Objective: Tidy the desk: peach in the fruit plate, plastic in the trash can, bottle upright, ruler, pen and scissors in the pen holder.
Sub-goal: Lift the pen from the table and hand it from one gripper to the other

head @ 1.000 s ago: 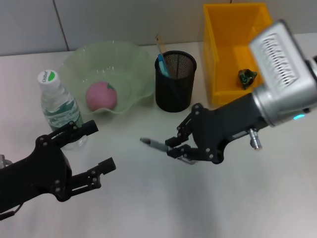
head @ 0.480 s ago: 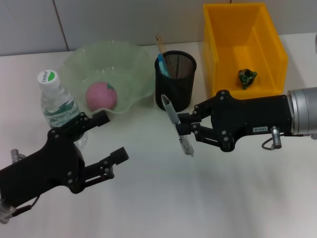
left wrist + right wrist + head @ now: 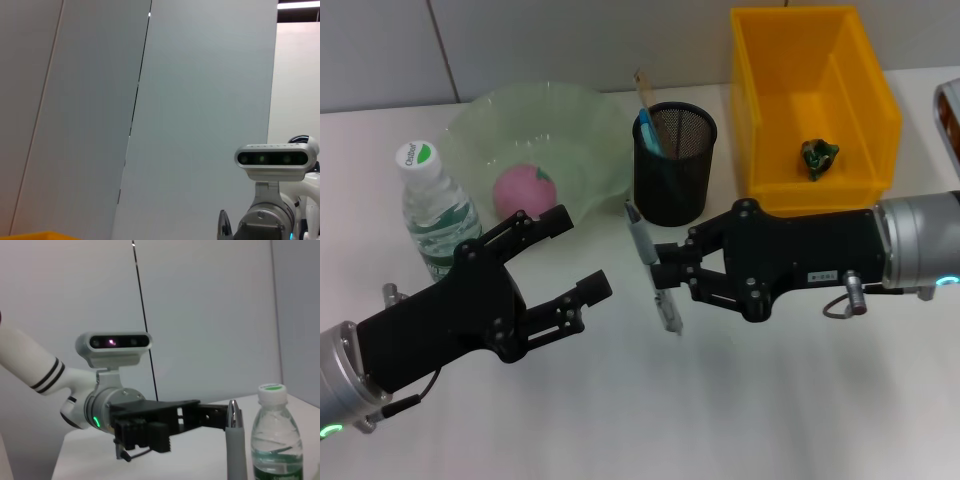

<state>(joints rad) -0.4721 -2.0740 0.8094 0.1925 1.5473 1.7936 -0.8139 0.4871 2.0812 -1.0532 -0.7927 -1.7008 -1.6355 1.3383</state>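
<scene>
The pen (image 3: 650, 268) is being gripped upright by the right hand (image 3: 665, 274) near the holder (image 3: 673, 163); seemingly a handover to the spread-open left hand (image 3: 560, 262) is being lined up.

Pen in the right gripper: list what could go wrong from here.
1. The right gripper pinches the pen mid-shaft and tilted; it could catch the pen holder rim or slip.
2. The holder already holds a ruler and a blue item, leaving less room.
3. The open left gripper hangs close by, so the arms could collide.
</scene>
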